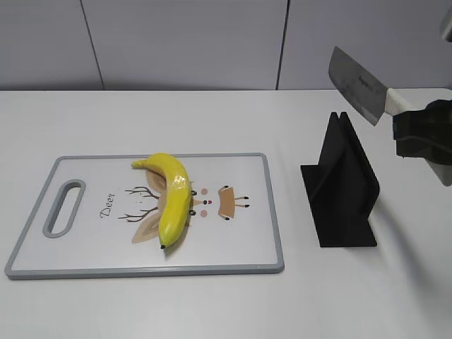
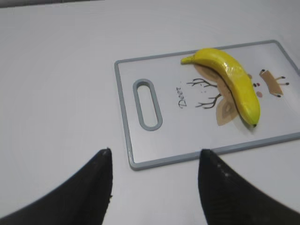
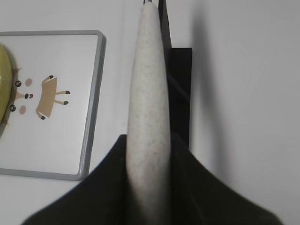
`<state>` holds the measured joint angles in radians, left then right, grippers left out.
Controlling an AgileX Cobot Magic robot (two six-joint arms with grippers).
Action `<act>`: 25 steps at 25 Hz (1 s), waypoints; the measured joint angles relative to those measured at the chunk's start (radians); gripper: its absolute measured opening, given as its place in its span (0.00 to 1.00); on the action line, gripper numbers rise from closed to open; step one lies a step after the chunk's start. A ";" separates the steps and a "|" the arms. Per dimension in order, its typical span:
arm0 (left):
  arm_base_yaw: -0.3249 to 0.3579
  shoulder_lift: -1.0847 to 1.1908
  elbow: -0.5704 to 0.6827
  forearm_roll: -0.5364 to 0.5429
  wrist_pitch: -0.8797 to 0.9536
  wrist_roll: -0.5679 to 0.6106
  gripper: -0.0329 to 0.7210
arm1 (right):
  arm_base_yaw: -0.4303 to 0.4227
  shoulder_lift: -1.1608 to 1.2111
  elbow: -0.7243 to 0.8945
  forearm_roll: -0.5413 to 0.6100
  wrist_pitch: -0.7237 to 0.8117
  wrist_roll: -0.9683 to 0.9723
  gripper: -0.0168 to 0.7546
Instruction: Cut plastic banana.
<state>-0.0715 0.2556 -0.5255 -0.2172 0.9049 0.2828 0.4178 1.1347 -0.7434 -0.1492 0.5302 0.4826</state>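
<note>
Right gripper point(image 3: 149, 154) jaws clamp the knife point(image 1: 359, 86); left gripper point(image 2: 154, 161) gapes empty; next, probably lower knife into black stand and let go.

Black upright plastic knife stand point(image 1: 342, 185) sits on worktop between grey-rimmed white cutting board point(image 1: 240, 247) and right hand point(image 1: 417, 134), blocking low sideways path. Steel cleaver blade point(image 1: 357, 86) hangs above stand, clear of it. Glossy yellow plastic banana point(image 1: 173, 199) open from above. Left hand point(image 2: 154, 183) spread over bare white worktop point(image 2: 56, 84) beside board.
</note>
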 joint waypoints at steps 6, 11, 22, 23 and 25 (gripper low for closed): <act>0.000 -0.154 0.004 -0.006 -0.003 0.000 0.78 | 0.000 0.034 0.001 -0.003 0.000 0.001 0.24; 0.000 -0.173 0.004 -0.007 0.001 -0.008 0.77 | 0.000 0.079 0.006 -0.012 0.000 0.001 0.24; 0.000 -0.173 0.014 0.073 0.143 -0.041 0.74 | 0.000 0.085 0.015 -0.018 0.010 0.001 0.24; 0.000 -0.173 0.015 0.075 0.143 -0.044 0.73 | 0.000 0.085 0.015 0.000 0.018 0.001 0.24; 0.000 -0.173 0.015 0.077 0.143 -0.050 0.70 | 0.000 0.085 0.017 0.039 0.034 0.001 0.24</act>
<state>-0.0715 0.0830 -0.5101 -0.1401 1.0479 0.2328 0.4178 1.2199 -0.7262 -0.1106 0.5637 0.4835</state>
